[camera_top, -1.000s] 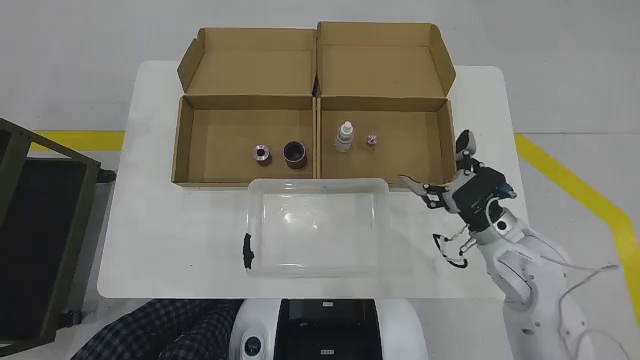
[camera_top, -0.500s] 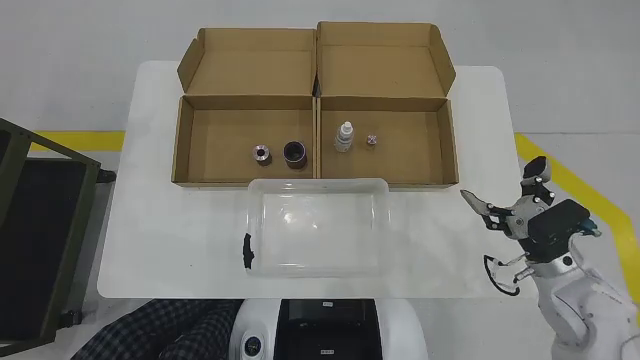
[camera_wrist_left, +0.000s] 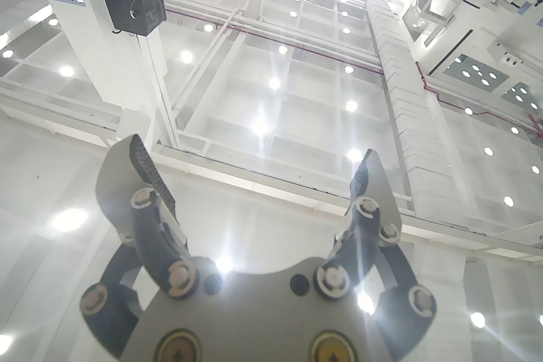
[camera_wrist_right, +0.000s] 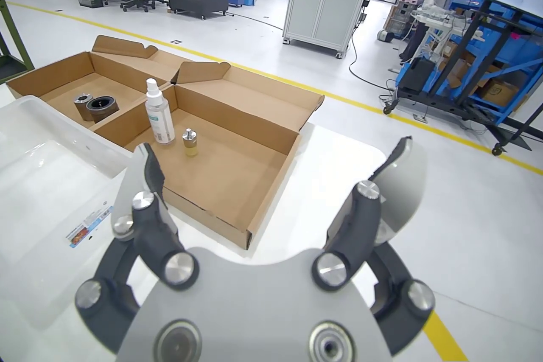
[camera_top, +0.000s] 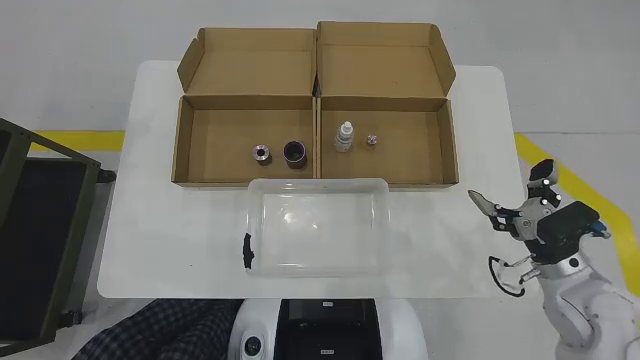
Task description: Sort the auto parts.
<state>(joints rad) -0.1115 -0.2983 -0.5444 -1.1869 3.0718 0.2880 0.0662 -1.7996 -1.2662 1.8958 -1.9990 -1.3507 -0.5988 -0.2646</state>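
Two open cardboard boxes stand side by side at the back of the white table point(camera_top: 180, 240). The left box point(camera_top: 210, 135) holds a small metal cylinder point(camera_top: 261, 154) point(camera_wrist_right: 82, 105) and a dark ring point(camera_top: 295, 152) point(camera_wrist_right: 103, 107). In the right box point(camera_top: 415, 145) stand a clear spray bottle point(camera_top: 344, 137) point(camera_wrist_right: 159, 117) and a small brass part point(camera_top: 371, 140) point(camera_wrist_right: 190, 143). My right gripper point(camera_top: 485, 232) point(camera_wrist_right: 275, 151) hangs open and holds nothing, over the table's right front edge, apart from the boxes. My left gripper point(camera_wrist_left: 251, 151) is open and points up at the ceiling.
A clear plastic bin point(camera_top: 318, 182) point(camera_wrist_right: 51, 126) sits in front of the boxes at the table's middle. A small black piece point(camera_top: 246, 251) lies by the bin's front left corner. A dark green rack point(camera_top: 40, 240) stands left of the table.
My right gripper has drawn back from beside the right box's front corner to the table's right front edge, staying open. The parts in the boxes have not moved.
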